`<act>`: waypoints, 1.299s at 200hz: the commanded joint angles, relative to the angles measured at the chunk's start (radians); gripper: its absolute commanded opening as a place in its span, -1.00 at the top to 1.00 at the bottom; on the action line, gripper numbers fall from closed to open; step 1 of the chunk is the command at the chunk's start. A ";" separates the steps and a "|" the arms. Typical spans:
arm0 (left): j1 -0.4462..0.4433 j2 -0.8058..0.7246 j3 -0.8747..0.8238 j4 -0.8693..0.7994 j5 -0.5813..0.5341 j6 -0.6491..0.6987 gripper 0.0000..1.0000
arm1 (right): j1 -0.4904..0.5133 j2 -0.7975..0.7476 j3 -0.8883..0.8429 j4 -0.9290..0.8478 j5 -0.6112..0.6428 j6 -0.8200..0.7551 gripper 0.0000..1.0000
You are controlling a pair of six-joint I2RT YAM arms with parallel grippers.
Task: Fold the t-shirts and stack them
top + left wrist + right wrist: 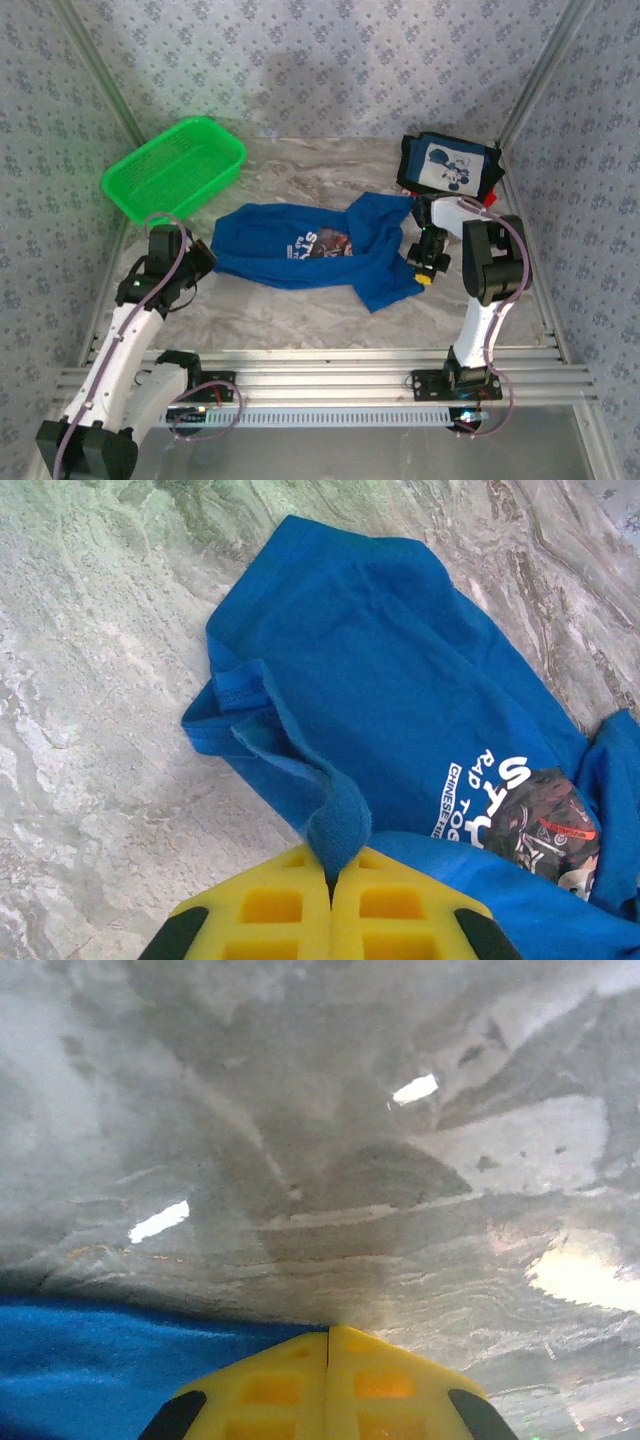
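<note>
The royal blue t-shirt (300, 245) lies crumpled across the middle of the table, its dark white-lettered print (535, 815) facing up. My left gripper (332, 865) is shut on a raised fold of its left edge. My right gripper (328, 1332) sits low on the table at the shirt's right side with its jaws pressed together. The blue cloth (90, 1370) runs right up to its tip. The dark navy t-shirt (450, 165) with the white cartoon panel lies folded at the back right, and a bit of the red t-shirt (492, 199) shows at its near right edge.
A green mesh basket (175, 168) stands at the back left. Patterned walls close in the table on three sides. Bare marble table (300, 310) lies in front of the blue shirt, and an aluminium rail (330, 365) runs along the near edge.
</note>
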 commanded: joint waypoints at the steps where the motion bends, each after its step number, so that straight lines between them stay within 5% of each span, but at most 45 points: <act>1: 0.006 0.000 0.020 -0.015 0.017 0.030 1.00 | 0.011 0.000 -0.042 0.131 -0.046 0.022 1.00; 50: 0.008 0.035 0.157 -0.043 0.014 0.066 1.00 | -0.025 -0.229 -0.016 0.062 -0.134 0.007 1.00; 105: 0.010 0.113 0.500 -0.093 -0.002 0.167 1.00 | -0.178 -0.491 0.322 -0.020 -0.360 -0.042 1.00; 156: 0.021 0.279 0.888 -0.107 -0.005 0.264 1.00 | -0.317 -0.437 0.753 0.025 -0.633 0.024 1.00; 260: 0.030 0.496 1.542 -0.143 0.066 0.411 1.00 | -0.519 -0.282 1.226 0.628 -1.007 0.633 1.00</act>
